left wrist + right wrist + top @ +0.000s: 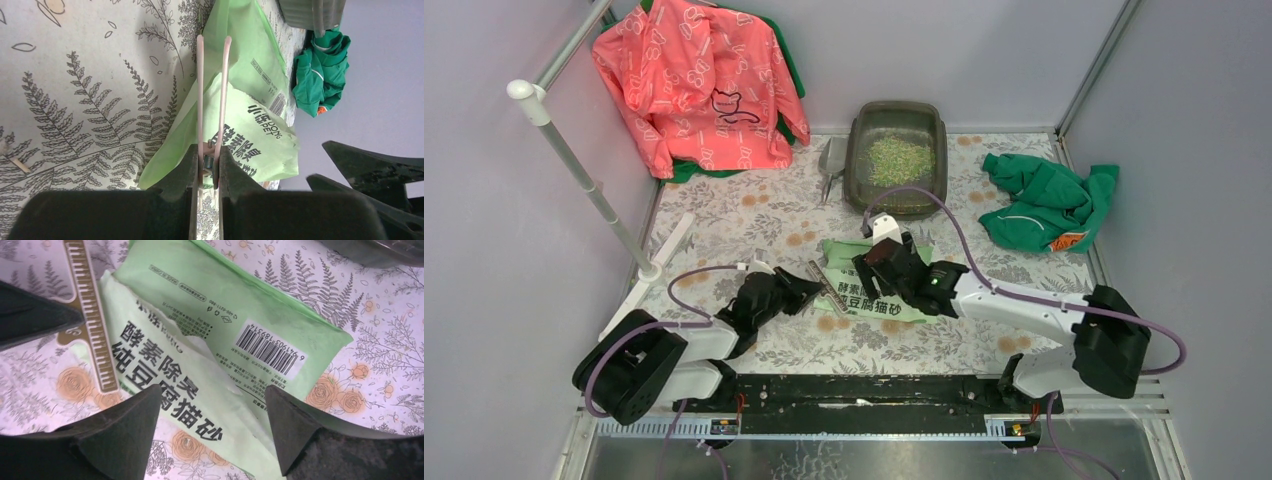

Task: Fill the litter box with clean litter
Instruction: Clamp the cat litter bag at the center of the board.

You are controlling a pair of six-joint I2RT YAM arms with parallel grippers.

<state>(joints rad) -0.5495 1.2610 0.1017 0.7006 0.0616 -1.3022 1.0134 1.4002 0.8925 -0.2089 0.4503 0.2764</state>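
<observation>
At rear, litter box (854, 150), clean litter (899, 158) inside

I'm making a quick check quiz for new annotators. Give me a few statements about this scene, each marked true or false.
1. The litter box holds clean litter. True.
2. The green bag stands upright. False: it lies flat on the table.
3. The left tool is shut on the bag clip. True.
4. The right tool grips the green bag. False: it is open above the bag.
5. The scoop lies inside the litter box. False: it lies beside the box.
</observation>
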